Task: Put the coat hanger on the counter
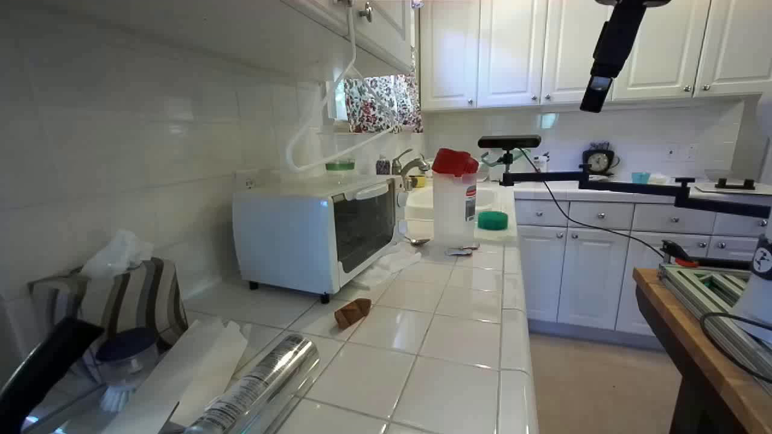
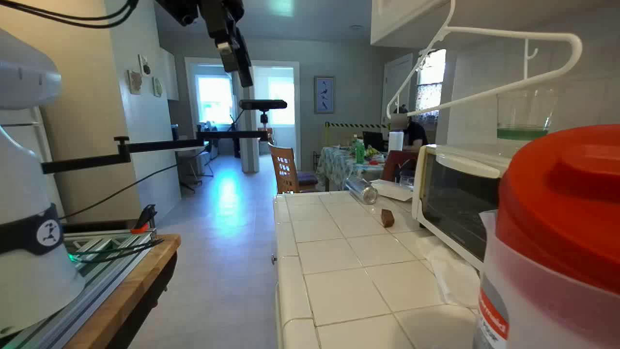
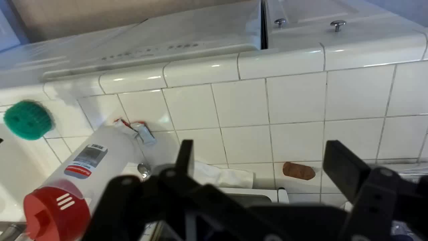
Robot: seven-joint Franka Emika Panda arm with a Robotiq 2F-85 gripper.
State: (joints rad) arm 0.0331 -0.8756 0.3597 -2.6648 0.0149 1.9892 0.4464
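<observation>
The thin white coat hanger hangs below the upper cabinet, over the toaster oven, in both exterior views [image 1: 344, 152] [image 2: 484, 93]. The top of its hook is cut off by the frame edge. It is out of view in the wrist view. The white tiled counter [image 1: 461, 337] runs below it and also shows in the wrist view [image 3: 296, 100]. My gripper [image 3: 262, 157] is open with nothing between its fingers. It points down, high up and well to the side of the hanger, in both exterior views [image 1: 597, 93] [image 2: 240, 65].
A white toaster oven [image 1: 289, 229] stands on the counter under the hanger. A jug with a red lid [image 1: 455, 205], a brown block [image 1: 353, 313] and a foil roll [image 1: 265, 380] are on the counter. A camera on a black arm [image 1: 509, 142] juts out below my gripper.
</observation>
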